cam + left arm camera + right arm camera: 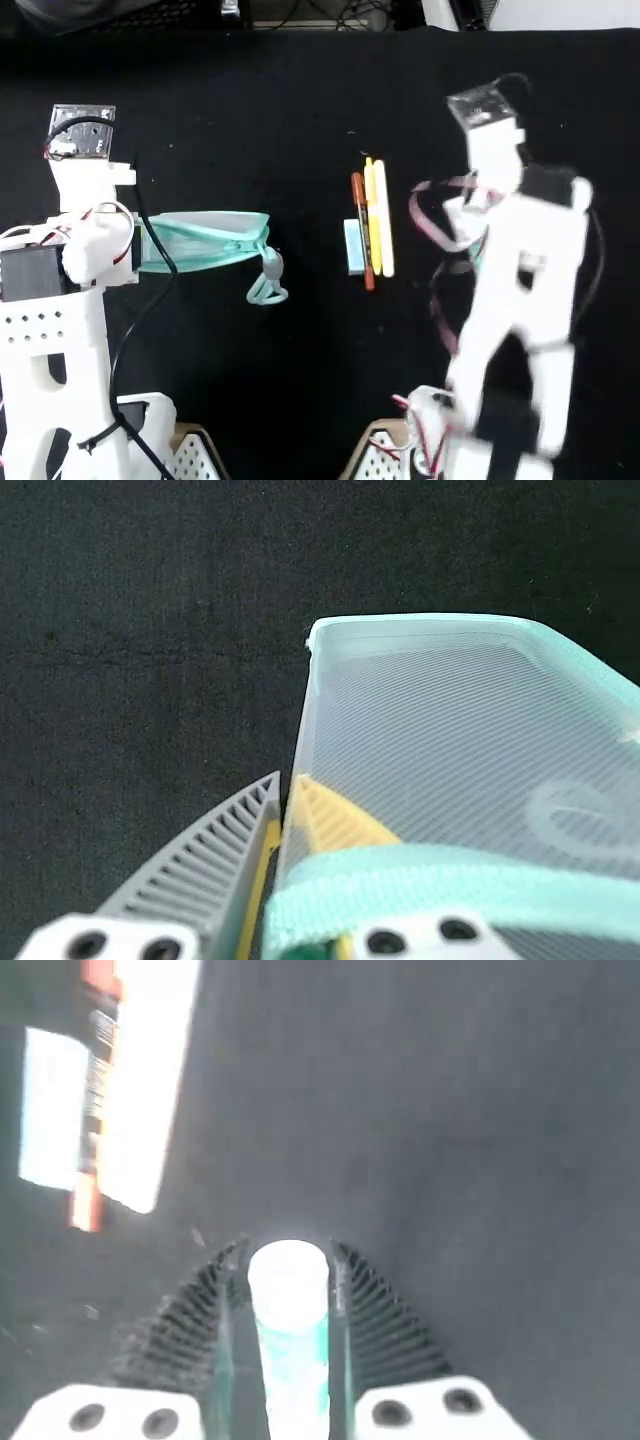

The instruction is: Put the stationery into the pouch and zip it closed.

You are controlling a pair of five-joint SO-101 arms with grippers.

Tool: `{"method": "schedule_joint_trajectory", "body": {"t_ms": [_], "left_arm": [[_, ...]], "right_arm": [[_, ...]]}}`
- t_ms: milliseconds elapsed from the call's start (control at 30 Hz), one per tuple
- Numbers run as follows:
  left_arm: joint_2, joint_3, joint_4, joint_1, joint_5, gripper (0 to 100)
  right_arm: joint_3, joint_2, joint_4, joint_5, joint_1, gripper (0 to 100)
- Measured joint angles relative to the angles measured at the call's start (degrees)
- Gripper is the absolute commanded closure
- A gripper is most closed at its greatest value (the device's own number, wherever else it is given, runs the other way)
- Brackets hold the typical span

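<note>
Pouch (205, 242) clamped at one end in my left gripper (285, 795); my right gripper (288, 1260) pinches white-teal stick (288, 1350); other stationery (370, 225) lies between arms.

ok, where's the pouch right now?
High view: the pouch is held left of centre above the black table, its left end held in the left arm's jaws, the row of pens to its right.

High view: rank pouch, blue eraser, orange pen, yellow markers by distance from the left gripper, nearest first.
1. pouch, held in the left gripper.
2. blue eraser, pouch-side edge of the stationery row.
3. orange pen, right beside the eraser; nearly a tie.
4. yellow markers, far side of the row.
</note>
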Motion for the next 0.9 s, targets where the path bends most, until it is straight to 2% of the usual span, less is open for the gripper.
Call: {"method": "schedule_joint_trajectory", "body": {"t_ms": [167, 333, 567, 700, 900], "left_arm": [[0.0, 0.0, 0.0, 0.0, 0.0, 97], [0.0, 0.0, 0.0, 0.0, 0.0, 97], [0.0, 0.0, 0.0, 0.0, 0.0, 97], [0.0, 0.0, 0.0, 0.0, 0.0, 97], [0.0, 0.0, 0.0, 0.0, 0.0, 97]], "right_arm": [[6.6, -24.1, -4.8, -9.1, -13.5, 98.6], [11.3, -43.7, -13.5, -16.2, -31.9, 98.5], [21.5, -49.1, -32.5, -18.5, -54.3, 98.5], [26.9, -49.4, -43.0, -18.5, -61.5, 98.5], [31.7, -49.4, -53.5, -18.6, -63.8, 98.5]]}}
